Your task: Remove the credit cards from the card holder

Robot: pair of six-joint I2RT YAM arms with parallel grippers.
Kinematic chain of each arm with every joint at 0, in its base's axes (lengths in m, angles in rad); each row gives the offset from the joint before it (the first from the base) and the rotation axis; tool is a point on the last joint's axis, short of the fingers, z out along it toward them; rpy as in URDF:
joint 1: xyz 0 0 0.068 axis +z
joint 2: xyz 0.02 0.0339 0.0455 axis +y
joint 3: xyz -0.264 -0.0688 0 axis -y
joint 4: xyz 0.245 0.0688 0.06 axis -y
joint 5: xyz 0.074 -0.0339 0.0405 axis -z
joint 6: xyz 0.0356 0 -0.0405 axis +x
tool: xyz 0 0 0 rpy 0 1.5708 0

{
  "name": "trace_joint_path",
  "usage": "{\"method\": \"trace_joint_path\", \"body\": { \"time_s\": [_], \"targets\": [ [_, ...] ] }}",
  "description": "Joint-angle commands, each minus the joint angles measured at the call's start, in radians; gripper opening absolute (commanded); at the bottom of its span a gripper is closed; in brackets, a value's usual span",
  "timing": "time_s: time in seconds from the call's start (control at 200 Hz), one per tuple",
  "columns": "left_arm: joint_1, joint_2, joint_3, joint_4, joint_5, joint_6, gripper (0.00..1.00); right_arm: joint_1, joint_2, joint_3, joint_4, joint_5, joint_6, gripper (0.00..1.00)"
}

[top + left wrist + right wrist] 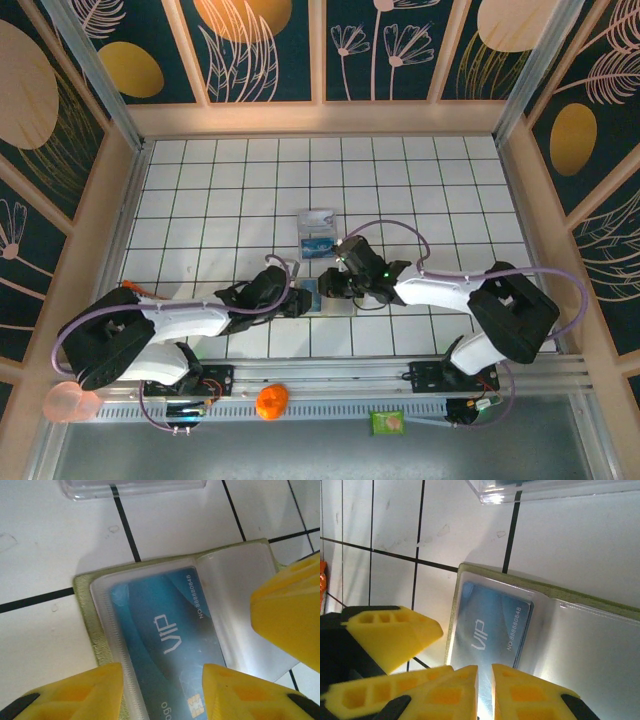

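Note:
The card holder [322,298] lies open on the white tiled table between my two grippers, its yellow-green edge [87,615] showing round a clear pocket. A blue credit card [165,640] marked VIP sits inside that pocket [492,630]. My left gripper [162,695] is open, one yellow finger on each side of the card just above it. From the other side my right gripper [485,695] is shut to a thin slit, its tips low over the holder's clear pocket [590,650]. Whether it pinches the film I cannot tell.
A clear plastic box [318,235] holding blue cards stands just beyond the holder, its edge [132,487] close by [545,490]. An orange object [272,401], a green packet [387,422] and a pink cup [70,403] sit by the near rail. Wooden walls surround the table.

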Motion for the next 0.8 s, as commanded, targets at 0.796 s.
{"method": "trace_joint_path", "body": {
  "time_s": [0.796],
  "targets": [
    [-0.007, 0.103, -0.027, -0.005, -0.008, -0.022, 0.13, -0.003, 0.054, -0.053, 0.043, -0.070, 0.022, 0.15]
  ]
}}
